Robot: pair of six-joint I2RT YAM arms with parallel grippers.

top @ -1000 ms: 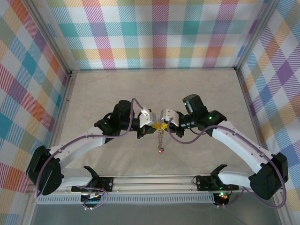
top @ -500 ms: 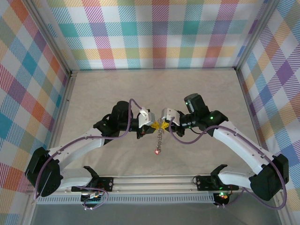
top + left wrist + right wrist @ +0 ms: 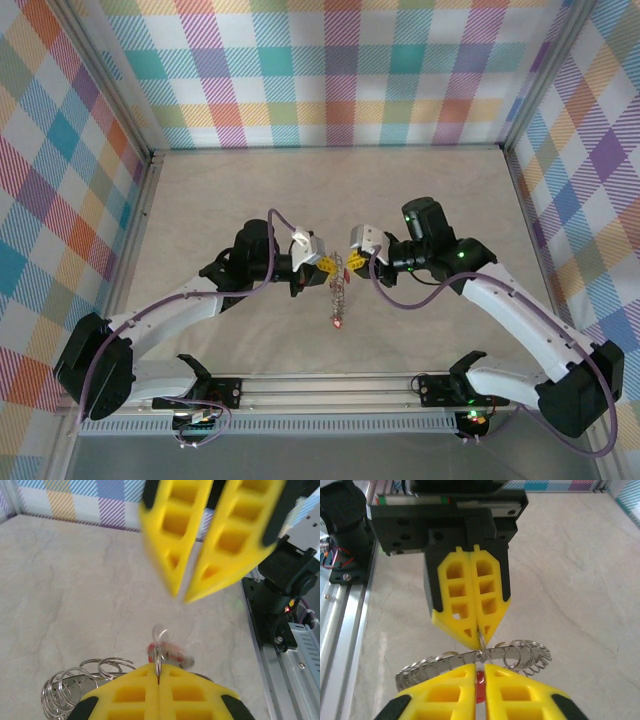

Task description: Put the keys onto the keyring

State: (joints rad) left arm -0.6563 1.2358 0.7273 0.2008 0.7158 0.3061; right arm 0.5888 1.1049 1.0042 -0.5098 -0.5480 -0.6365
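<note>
Clenching the thin silvery jagged metal keyring (image 3: 445, 658) at its twelve o'clock rim, the left hand (image 3: 479, 641) grips wire that looks light, springy and slippery; the right hand (image 3: 481, 669) is released.

A pale marbled tabletop (image 3: 250, 190) lies evenly lit. Pastel plaid walls (image 3: 330, 70) stand behind and beside it, a metal rail (image 3: 330, 387) along its near edge.
</note>
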